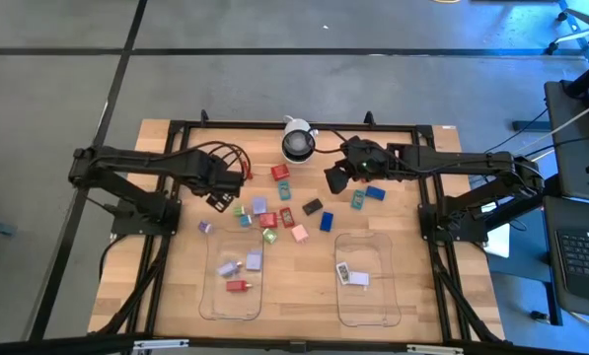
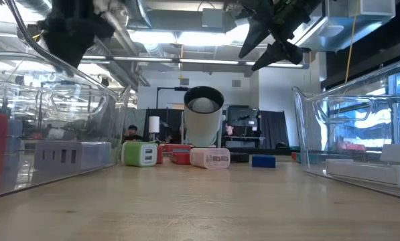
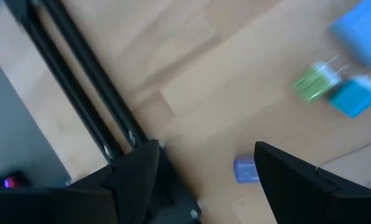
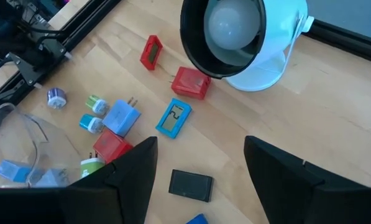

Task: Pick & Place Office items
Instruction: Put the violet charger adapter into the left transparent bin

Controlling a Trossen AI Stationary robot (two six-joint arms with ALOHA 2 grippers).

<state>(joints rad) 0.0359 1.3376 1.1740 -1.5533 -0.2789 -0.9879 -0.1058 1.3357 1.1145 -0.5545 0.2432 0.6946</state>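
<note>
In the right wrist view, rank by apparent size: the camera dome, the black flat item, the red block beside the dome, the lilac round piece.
1. Camera dome
2. Black flat item and red block: look alike, unranked
3. Lilac round piece, though it lies farther off

The desk point(image 1: 304, 296) is pale wood with visible grain and plank seams, its finish matt with a faint sheen in the low view. Its frame point(image 1: 176, 126) looks like black matt metal bar. Two trays point(image 1: 230, 286) are clear, glossy plastic, their walls catching reflections. The office items point(image 1: 274, 212) look like smooth hard plastic in red, blue, green and lilac; a black block point(image 4: 191, 185) between the right fingers point(image 4: 132, 171) is matt. The camera dome point(image 4: 250, 37) beyond those fingers has a glossy white shell and a smooth black rim. The left fingers point(image 3: 135, 171) are dull black plastic, with a small lilac piece point(image 3: 245, 169) between them
</note>
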